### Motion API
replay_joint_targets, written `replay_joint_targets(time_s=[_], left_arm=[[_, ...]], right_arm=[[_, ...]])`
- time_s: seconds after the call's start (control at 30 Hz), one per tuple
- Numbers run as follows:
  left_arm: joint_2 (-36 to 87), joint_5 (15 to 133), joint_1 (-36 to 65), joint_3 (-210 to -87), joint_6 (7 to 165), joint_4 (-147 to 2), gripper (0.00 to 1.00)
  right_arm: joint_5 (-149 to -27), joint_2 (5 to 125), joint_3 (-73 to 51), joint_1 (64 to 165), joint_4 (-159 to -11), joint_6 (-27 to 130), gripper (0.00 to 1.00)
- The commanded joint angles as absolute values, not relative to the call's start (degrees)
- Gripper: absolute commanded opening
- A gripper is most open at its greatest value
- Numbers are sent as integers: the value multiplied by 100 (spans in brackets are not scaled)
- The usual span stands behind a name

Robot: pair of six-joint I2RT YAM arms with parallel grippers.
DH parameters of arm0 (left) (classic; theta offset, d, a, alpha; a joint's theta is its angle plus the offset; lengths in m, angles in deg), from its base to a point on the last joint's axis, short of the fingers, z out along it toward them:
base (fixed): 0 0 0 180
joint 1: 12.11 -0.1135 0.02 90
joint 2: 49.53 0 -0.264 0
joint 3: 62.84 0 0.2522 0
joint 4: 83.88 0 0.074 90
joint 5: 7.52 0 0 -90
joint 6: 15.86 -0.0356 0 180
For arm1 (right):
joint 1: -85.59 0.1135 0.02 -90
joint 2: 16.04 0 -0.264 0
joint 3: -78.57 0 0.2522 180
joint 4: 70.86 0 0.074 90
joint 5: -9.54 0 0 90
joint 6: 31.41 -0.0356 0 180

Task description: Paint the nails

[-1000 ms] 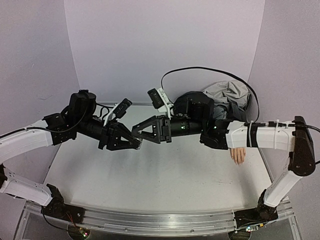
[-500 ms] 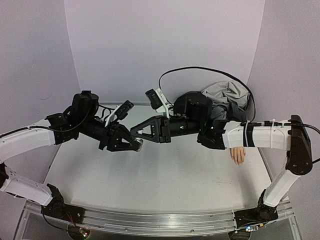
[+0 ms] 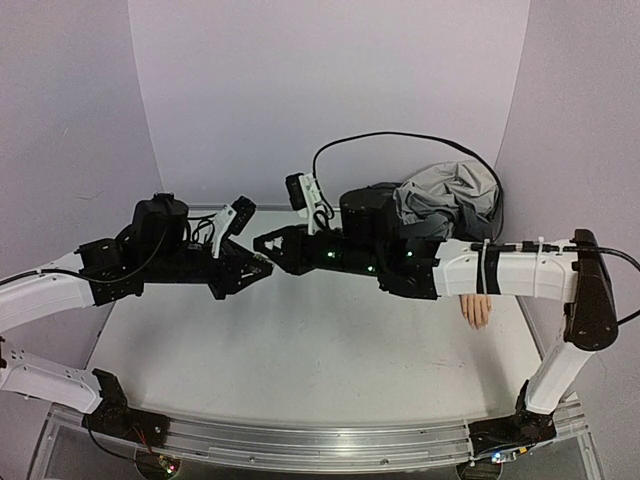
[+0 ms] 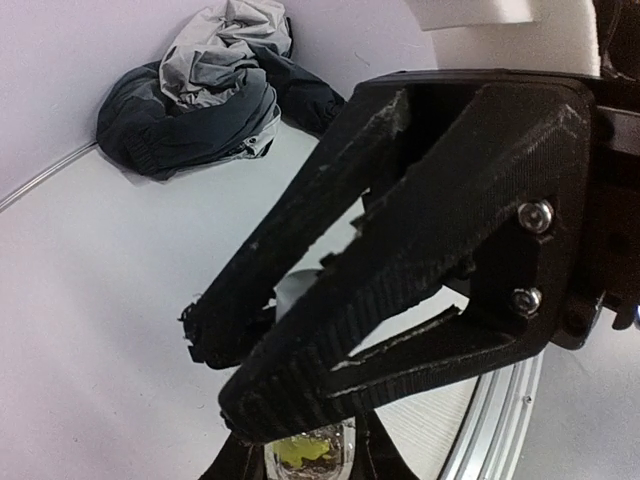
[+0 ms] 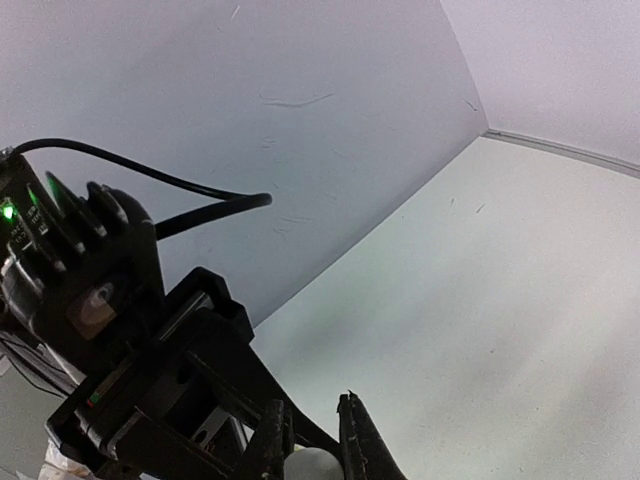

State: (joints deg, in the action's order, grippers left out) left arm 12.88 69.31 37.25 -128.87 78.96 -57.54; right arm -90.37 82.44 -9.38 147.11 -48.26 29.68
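Note:
The pale peach mannequin hand point(image 3: 476, 310) lies at the right of the table, poking out under my right forearm. Its nails are too small to make out. My two grippers meet above the table's left middle. My left gripper point(image 3: 254, 267) point(image 4: 308, 455) is shut on a small clear bottle point(image 4: 310, 450) with yellow-green liquid in it. My right gripper point(image 3: 263, 243) point(image 5: 312, 420) comes in from the right and is shut on the bottle's white cap point(image 5: 316, 466). In the left wrist view its black fingers point(image 4: 400, 230) hide most of the bottle.
A crumpled grey and dark jacket point(image 3: 448, 198) point(image 4: 200, 90) lies at the back right corner, with a black cable point(image 3: 400, 137) arching over it. The white table point(image 3: 300, 350) ends in a metal rail point(image 3: 320, 440) at the near edge, and lilac walls stand on three sides.
My right gripper has shut on the cap. Both grippers, still joined at the bottle, have moved a little to the left and toward the back wall.

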Motion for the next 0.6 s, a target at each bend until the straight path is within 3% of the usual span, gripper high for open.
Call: replay_joint_targets(time_s=[0.0,0.07,0.1,0.13,0.23,0.37,0.57], left_arm=[[1239,7953,3447,-13089,7890,-5742,22],[1254,7760,3447,-13087,7881,-5722,49],[1229,7731,3447,-13040,7914,-5720,67],[1181,7723,3447,-12994,7950,-5719,74],[1015,7827,3447,-12845,8006,-5729,82],[635,8281,3446,-12630,8051,-5729,84],[33,9054,3439,-12383,8082,-5738,85]], right_arm=[[-8405,8090,-1119,15002,-5157,3132,0],[-8085,8013,-1045,15006,-5157,3199,0],[-7808,7975,-984,15006,-5157,3256,0],[-7554,7935,-904,15003,-5162,3337,0],[-6888,7804,-574,15000,-5170,3571,0],[-6259,7811,36,14968,-5018,3882,0],[-6525,7805,1770,15074,-3419,4147,0]])
